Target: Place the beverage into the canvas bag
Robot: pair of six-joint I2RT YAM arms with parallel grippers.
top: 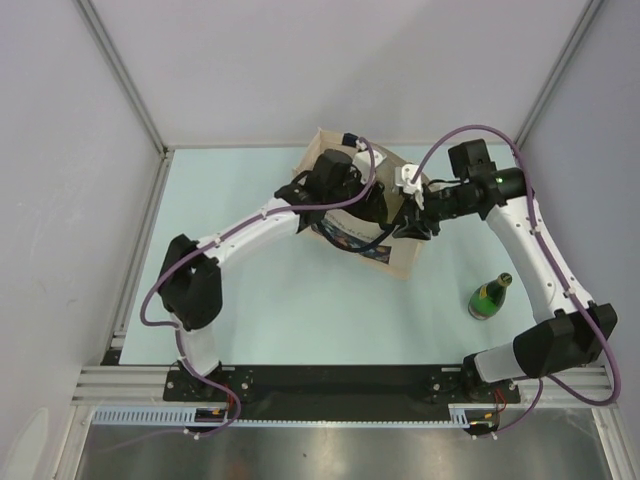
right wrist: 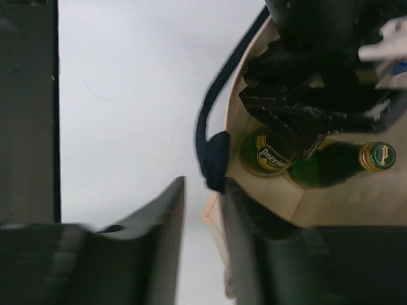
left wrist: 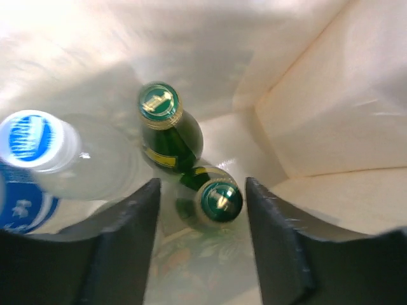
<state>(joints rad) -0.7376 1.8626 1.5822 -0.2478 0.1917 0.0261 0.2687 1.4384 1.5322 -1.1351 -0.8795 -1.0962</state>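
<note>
With the left gripper (left wrist: 202, 190) spread inside the canvas bag (top: 405, 262), we judge the bottle (top: 488, 298) beside it heavy, slippery glass, best taken by its neck.

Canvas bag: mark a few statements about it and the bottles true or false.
1. Two green-capped bottles are inside the canvas bag. True.
2. The bag holds only green bottles. False: a clear bottle with a blue cap is in it too.
3. One green bottle is on the table outside the bag. True.
4. The left gripper grips a bottle. False: it is open and empty, inside the bag above the bottles.
</note>
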